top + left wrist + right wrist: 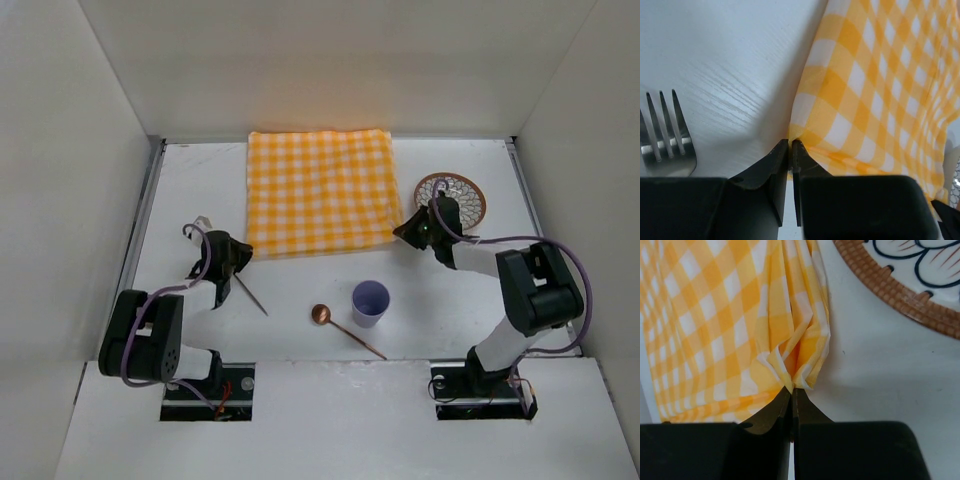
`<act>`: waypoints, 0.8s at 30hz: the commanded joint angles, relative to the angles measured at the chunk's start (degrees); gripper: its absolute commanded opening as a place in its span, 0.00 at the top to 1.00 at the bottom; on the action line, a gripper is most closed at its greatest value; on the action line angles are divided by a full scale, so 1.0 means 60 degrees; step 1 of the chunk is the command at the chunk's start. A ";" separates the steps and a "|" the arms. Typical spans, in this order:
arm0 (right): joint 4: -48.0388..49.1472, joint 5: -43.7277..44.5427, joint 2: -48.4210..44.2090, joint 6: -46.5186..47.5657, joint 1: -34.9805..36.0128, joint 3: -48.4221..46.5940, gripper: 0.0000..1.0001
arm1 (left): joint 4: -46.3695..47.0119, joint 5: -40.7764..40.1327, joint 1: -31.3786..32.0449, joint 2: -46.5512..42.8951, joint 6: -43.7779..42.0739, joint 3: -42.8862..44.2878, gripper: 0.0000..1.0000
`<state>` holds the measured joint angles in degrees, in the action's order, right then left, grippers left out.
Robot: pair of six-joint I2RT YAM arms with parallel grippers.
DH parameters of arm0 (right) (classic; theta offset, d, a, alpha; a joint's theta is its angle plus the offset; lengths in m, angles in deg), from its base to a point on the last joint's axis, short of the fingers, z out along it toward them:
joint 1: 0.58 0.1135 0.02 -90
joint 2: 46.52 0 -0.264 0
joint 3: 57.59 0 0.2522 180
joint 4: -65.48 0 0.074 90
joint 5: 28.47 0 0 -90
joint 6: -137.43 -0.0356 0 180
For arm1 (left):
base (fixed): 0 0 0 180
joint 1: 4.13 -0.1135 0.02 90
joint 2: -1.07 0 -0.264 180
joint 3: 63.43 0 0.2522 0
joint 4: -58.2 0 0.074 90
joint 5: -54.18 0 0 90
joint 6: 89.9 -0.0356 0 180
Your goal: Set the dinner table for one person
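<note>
**Both pincers clamped on the near corners of the cloth**

Your bench [200, 190] is the big white surface that fills the top view, and everything else lies on it. The yellow-and-white checked cloth [322, 190] is spread flat across the far middle of it.

Your left pincer [790, 145] sits at the near left corner of the cloth. Its jaws are drawn together to a thin slit, with the cloth's corner caught between the tips. Just to the left of it in the wrist view you can see the tines of a fork [665, 130] lying on the bare bench, apart from the cloth. From above, the fork's handle runs out toward the near right from under that arm.

Your right pincer [791, 390] is at the near right corner of the cloth. Its jaws are closed tight on the fabric, which is gathered into folds fanning away from the tips. A patterned plate [462, 192] with a brown woven-looking rim lies just to the right of this corner, beside the cloth and not touching it. The right arm crosses over part of the plate in the top view.

Nearer to you, between the two arms, a pale lilac cup [369, 302] stands upright. A spoon [345, 327] lies just beside it on its left, bowl toward the left, handle slanting to the near right. Both are well clear of the cloth.
</note>
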<state>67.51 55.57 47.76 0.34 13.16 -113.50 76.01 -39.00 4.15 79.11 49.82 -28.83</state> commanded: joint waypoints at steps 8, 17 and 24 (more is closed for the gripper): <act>0.1236 0.0977 -0.1898 -0.0252 0.0617 0.1969 0.92 | 0.0350 -0.0144 0.0268 -0.1476 0.0503 -0.1143 0.94; 0.0621 0.1271 -0.3627 -0.0384 0.1174 0.3260 0.90 | -0.2284 -0.0772 0.0883 -0.4096 0.0504 -0.1832 0.94; -0.0184 0.1725 -0.4594 -0.0647 0.1350 0.3831 0.89 | -0.4732 -0.1695 0.1586 -0.5842 0.0518 -0.1877 0.94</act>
<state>68.58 63.48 22.56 -2.44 20.59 -91.58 56.23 -45.99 12.08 46.28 52.20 -39.21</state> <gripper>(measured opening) 0.104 0.061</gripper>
